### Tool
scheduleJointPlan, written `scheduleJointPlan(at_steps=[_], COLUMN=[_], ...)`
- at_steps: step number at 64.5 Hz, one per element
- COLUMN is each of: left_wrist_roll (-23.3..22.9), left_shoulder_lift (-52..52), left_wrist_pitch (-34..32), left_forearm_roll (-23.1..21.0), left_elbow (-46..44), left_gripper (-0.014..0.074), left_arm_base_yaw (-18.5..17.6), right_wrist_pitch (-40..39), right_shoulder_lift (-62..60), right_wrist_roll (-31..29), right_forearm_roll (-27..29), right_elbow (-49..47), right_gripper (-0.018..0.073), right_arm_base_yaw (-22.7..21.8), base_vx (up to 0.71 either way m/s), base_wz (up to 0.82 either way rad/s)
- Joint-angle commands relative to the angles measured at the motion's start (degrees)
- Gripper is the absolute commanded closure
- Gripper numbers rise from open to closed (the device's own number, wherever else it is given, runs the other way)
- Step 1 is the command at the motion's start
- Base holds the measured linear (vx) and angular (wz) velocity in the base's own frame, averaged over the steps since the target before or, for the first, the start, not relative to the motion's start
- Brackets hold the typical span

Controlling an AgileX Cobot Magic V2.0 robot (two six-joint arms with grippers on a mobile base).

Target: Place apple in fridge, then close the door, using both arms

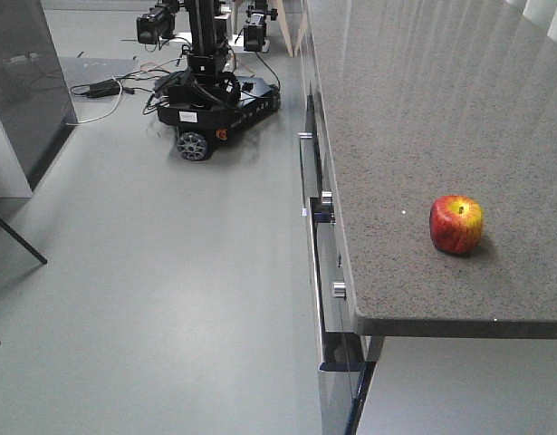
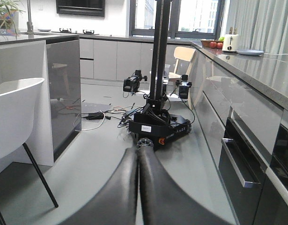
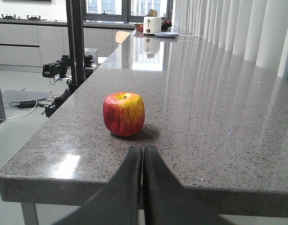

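Item: apple [image 3: 124, 114], upright on speckled counter [image 3: 218, 117] near its corner, at 12 o'clock from right gripper [image 3: 143, 154]. Right gripper and left gripper [image 2: 138, 154]: clenched, empty. Risk: unopened fingers nudge apple, and it rolls off the edge.

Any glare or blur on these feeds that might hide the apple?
Front view: apple sharp, faint window streaks on the counter. Right wrist view: apple crisp, glare farther up; shut right fingers blurred. Left wrist view: shut left fingers blurred, no apple.
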Motion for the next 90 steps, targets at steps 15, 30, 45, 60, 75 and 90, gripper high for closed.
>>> scheduleJointPlan(at_steps=[15,30,45,60,75,90], left_wrist_roll=[-0.5,-0.5,-0.5,-0.5,-0.5,-0.5], left_shoulder_lift=[-0.9,-0.9,-0.9,-0.9,-0.9,-0.9], left_wrist_pitch=[-4.0,-4.0,-4.0,-4.0,-4.0,-4.0], left_forearm_roll=[0.0,0.0,0.0,0.0,0.0,0.0], left_elbow=[1.6,1.6,1.6,1.6,1.6,1.6], left_gripper=[0.0602,0.0602,0.0602,0.0602,0.0602,0.0602], left_arm_base_yaw=[-0.4,-0.4,-0.4,-0.4,-0.4,-0.4], right_wrist_pitch=[-4.5,-4.5,-4.5,-4.9,-11.2,-12.7], right_shoulder_lift=[-0.6,-0.6,-0.6,-0.6,-0.6,-0.5], right_wrist_roll=[-0.1,-0.1,-0.1,0.0,4.1,10.2], right_forearm_roll=[-0.2,-0.2,-0.2,-0.2,8.7,23.5], right_elbow=[0.0,0.0,0.0,-0.1,-0.1,-1.9], right_gripper=[0.0561,0.0561,0.0561,0.0561,0.0561,0.0561], right_arm_base_yaw=[0.0,0.0,0.0,0.0,0.0,0.0], base_vx=[0.0,0.0,0.0,0.0,0.0,0.0], base_wz=[0.0,0.0,0.0,0.0,0.0,0.0])
